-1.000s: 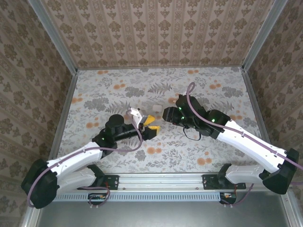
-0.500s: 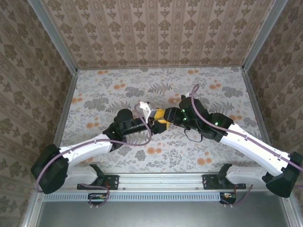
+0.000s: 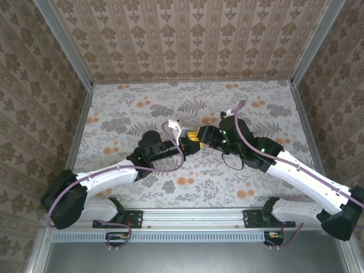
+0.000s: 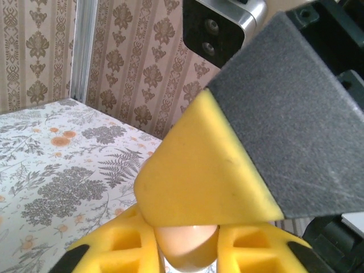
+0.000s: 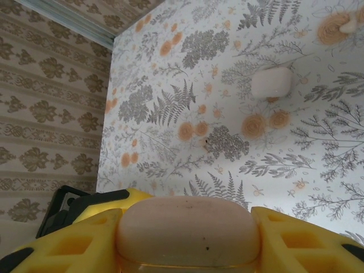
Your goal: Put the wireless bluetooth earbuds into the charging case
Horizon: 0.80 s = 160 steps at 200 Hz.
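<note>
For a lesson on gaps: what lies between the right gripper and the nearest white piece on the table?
Bare floral table separates the right gripper from the white piece, seen in the right wrist view.

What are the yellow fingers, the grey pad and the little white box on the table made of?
Yellow fingers: probably moulded plastic, matte, with cut-out hollows. Grey pad: looks like foam or rubber, finely grainy, dull. White box: likely smooth plastic, rounded corners, soft even sheen.
</note>
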Available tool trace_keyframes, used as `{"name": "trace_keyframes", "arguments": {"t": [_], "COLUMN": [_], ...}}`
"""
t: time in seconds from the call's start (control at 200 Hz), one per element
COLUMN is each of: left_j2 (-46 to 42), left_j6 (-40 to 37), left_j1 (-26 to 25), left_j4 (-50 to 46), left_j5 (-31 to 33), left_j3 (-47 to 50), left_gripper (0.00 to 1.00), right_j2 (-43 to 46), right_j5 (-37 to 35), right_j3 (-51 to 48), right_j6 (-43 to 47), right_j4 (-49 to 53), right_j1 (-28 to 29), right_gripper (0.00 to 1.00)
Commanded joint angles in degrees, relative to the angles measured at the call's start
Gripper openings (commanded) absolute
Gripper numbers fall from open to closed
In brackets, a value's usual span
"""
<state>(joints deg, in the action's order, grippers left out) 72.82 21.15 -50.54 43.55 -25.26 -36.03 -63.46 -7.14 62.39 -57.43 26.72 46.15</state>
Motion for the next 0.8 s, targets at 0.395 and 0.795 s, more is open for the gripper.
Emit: {"name": "trace_keyframes", "arguments": {"t": [0.395,0.795], "left_j2": [-6.0,-8.7], "left_j6": [12.8,25.1], "left_j1": [9.8,15.3], "left_j4": [5.5,10.3], "left_j5": [-6.5,-16.9], "left_j3": [2.6,0.3], "left_gripper": [0.04,0.03], "right_j2": [13.5,2.9], "right_j5": [11.5,36.8], "right_j3": [-4.7,-2.3], "right_j6": [14.4,15.4], "right_j4": [-11.4,-27.3], "right_j1": [-7.5,-13.2], "right_gripper": [0.72,0.66]}}
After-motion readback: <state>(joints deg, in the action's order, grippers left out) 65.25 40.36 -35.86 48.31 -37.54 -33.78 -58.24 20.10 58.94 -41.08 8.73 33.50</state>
